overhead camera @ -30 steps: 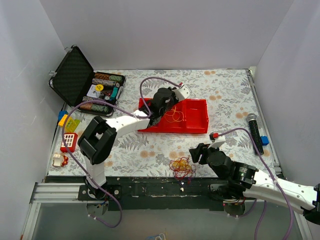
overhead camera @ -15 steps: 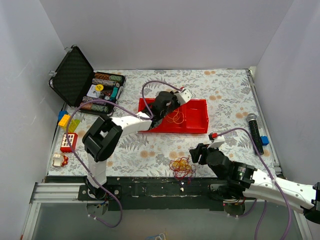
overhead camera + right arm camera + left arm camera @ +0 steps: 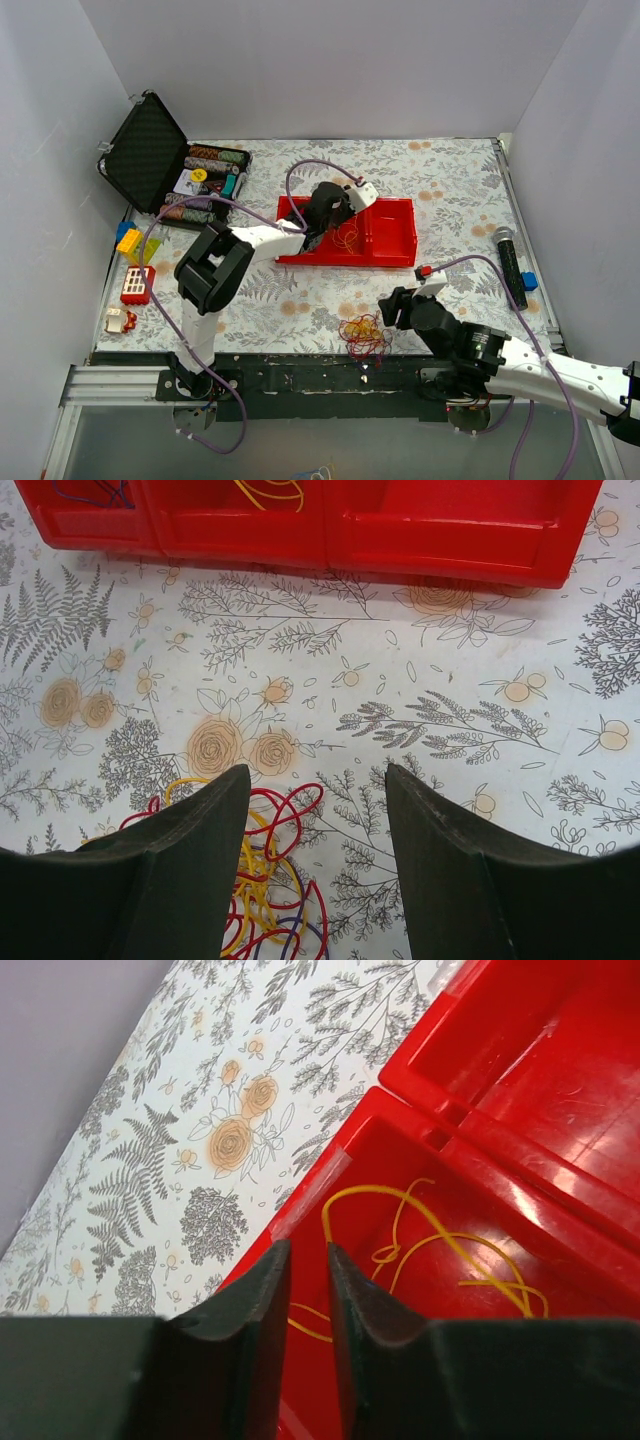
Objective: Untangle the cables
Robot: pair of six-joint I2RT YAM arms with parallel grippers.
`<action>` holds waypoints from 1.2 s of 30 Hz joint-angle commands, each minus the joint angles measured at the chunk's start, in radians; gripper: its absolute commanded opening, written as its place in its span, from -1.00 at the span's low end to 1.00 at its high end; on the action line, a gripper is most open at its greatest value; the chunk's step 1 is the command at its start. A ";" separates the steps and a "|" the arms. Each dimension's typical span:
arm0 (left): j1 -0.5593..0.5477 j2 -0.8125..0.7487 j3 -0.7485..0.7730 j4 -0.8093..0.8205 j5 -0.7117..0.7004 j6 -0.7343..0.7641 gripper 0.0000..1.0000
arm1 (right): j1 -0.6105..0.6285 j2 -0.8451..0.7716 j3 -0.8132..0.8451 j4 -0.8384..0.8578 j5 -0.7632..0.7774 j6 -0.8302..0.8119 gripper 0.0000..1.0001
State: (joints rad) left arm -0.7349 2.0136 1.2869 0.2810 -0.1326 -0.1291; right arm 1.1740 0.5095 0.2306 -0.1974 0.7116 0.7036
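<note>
- Left gripper [image 3: 308, 1252]: fingers parted by a narrow slit only, tips pointing down into the red tray [image 3: 520, 1110]. Nothing is seen clamped between them.
- A loose yellow strand [image 3: 450, 1236] lies looped on the floor of the tray compartment directly under this gripper. A short piece of it shows through the slit, but it cannot be told whether the fingers touch it.
- Right gripper [image 3: 315, 772]: fingers spread wide and holding nothing, hanging over the near edge of the counter [image 3: 450, 700].
- The bunch of cables [image 3: 265, 880] lies on the counter just below and between the right gripper's fingers, as a tangle of red, yellow and purple-blue loops. Contact between fingers and bunch cannot be confirmed.
- The right wrist view shows the tray's near wall farther along the counter, well apart from the bunch. A purple strand [image 3: 95, 492] lies in the compartment beside the one with the yellow strand.
- The tray sits near the middle of the flower-patterned counter, with its long side across the arms' reach.
- At the far left corner an open black case [image 3: 150, 150] stands with spools inside it.
- Toy blocks [image 3: 138, 283] lie along the left edge.
- A microphone [image 3: 508, 262] lies by the right edge.
</note>
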 commanded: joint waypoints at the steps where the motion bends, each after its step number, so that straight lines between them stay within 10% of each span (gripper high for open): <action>1: 0.005 -0.113 0.049 -0.114 0.077 -0.040 -0.46 | 0.004 0.011 0.006 0.065 0.023 0.007 0.30; 6: 0.003 -0.188 0.016 -0.213 0.178 -0.030 0.20 | 0.004 0.015 0.004 0.069 0.038 0.004 0.31; 19: 0.032 -0.367 -0.015 -0.347 0.192 -0.165 0.33 | -0.022 0.014 0.110 0.019 0.170 -0.076 0.50; 25: 0.052 -0.478 -0.026 -0.488 0.168 -0.271 0.39 | -0.264 0.229 0.234 0.127 -0.060 -0.210 0.57; 29: 0.057 -0.567 -0.057 -0.623 0.367 -0.251 0.93 | -0.344 0.356 0.280 0.115 -0.227 -0.196 0.61; 36: -0.003 -0.667 -0.187 -0.891 0.842 -0.085 0.86 | -0.346 0.183 0.149 0.141 -0.365 -0.136 0.58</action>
State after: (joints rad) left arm -0.6895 1.3926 1.1587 -0.3893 0.3744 -0.3344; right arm 0.8314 0.8013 0.4416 -0.0990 0.4568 0.5434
